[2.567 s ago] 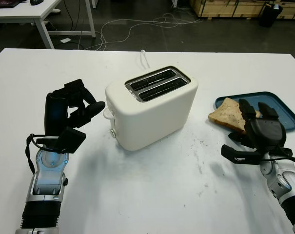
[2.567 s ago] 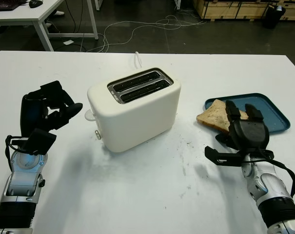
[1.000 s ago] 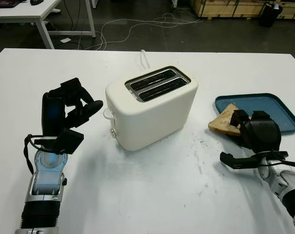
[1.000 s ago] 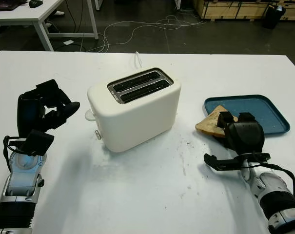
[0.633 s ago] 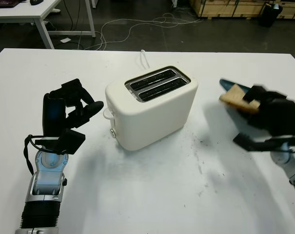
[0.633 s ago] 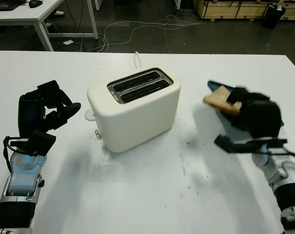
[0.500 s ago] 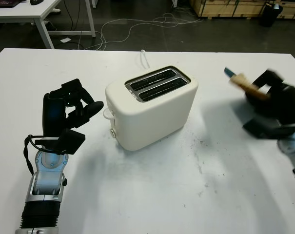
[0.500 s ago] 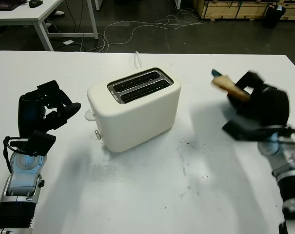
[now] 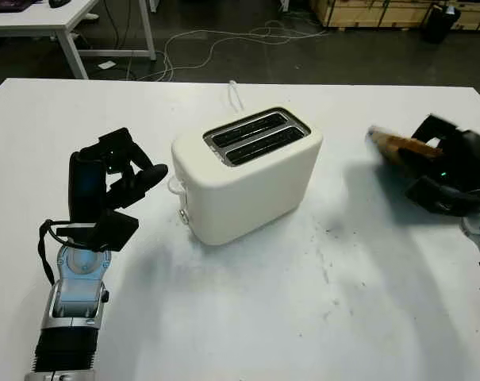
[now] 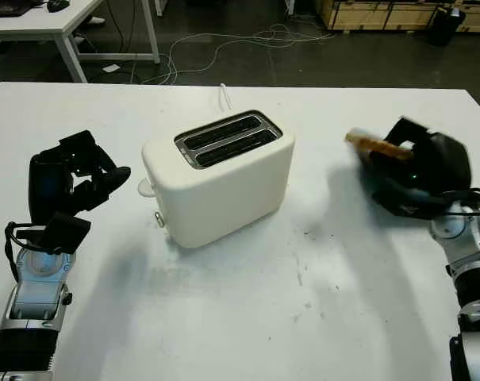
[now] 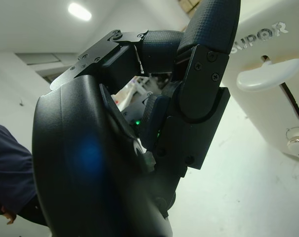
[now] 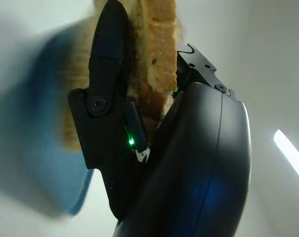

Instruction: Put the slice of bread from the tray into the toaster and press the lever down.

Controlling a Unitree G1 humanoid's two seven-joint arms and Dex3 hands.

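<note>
A cream toaster (image 9: 247,175) stands in the middle of the white tabletop (image 9: 247,317), turned at an angle, and both of its top slots (image 9: 255,136) are dark with nothing visible in them. Its lever (image 11: 263,78) sits at the upper end of its track on the end facing 9 o'clock, with a small knob (image 9: 183,214) below it.

Out at 3 o'clock from the toaster, the right hand (image 10: 418,178) is raised off the tabletop with the slice of bread (image 10: 376,146) clamped in its fingers (image 12: 107,74). In the right wrist view the bread (image 12: 156,59) stands on edge between a finger and the hand's shell, crust showing, and a blurred blue tray (image 12: 45,148) lies behind it, well apart from the toaster; I cannot tell what, if anything, is on it.

At 9 o'clock the left hand (image 9: 117,178) is held upright above the tabletop, near the lever end of the toaster but not touching it. Its fingers (image 11: 208,64) are curled in and hold nothing.
</note>
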